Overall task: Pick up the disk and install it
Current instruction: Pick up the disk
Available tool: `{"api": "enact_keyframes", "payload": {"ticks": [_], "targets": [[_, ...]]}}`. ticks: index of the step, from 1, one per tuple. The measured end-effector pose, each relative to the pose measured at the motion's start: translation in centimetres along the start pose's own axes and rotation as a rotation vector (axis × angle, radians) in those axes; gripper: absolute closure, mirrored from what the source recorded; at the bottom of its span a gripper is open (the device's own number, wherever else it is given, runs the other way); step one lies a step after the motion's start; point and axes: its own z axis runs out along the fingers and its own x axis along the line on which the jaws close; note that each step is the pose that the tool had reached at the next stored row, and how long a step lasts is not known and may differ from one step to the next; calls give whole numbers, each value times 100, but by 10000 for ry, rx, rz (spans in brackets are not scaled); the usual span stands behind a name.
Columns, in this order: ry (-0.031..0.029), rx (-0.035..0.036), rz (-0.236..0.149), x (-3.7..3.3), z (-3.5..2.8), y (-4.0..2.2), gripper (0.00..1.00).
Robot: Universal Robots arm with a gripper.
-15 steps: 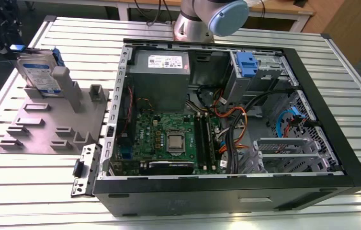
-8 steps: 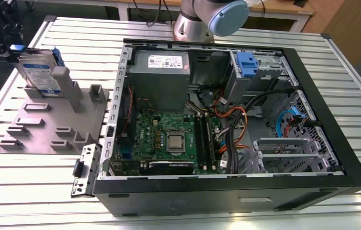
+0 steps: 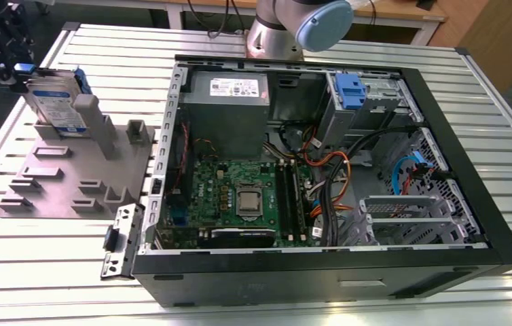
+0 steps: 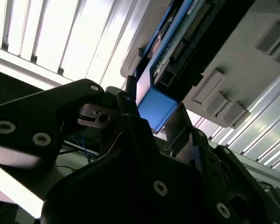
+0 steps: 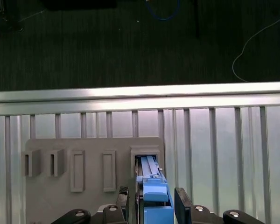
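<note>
Disk (image 3: 57, 105) standing on end in grey fixture (image 3: 57, 183), long axis vertical, claw (image 5: 151, 201) spread astride it

Nothing printed here can be made out from where I stand. The disk (image 3: 57, 102), standing upright off the computer case (image 3: 328, 278) on the exterior view's left, carries a white-and-blue label (image 3: 60, 109), its print too fine to read. Inside the case, the grey power-supply box (image 3: 229, 115) bears a small white label (image 3: 235, 87), equally unreadable.
</note>
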Motion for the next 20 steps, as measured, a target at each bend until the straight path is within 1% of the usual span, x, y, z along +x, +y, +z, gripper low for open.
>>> {"api": "enact_keyframes", "payload": {"ticks": [6, 14, 20], "targets": [[0, 1, 0, 0, 17, -18, 49], [0, 1, 0, 0, 66, -20, 49], [-1, 1, -1, 0, 70, -20, 51]]}}
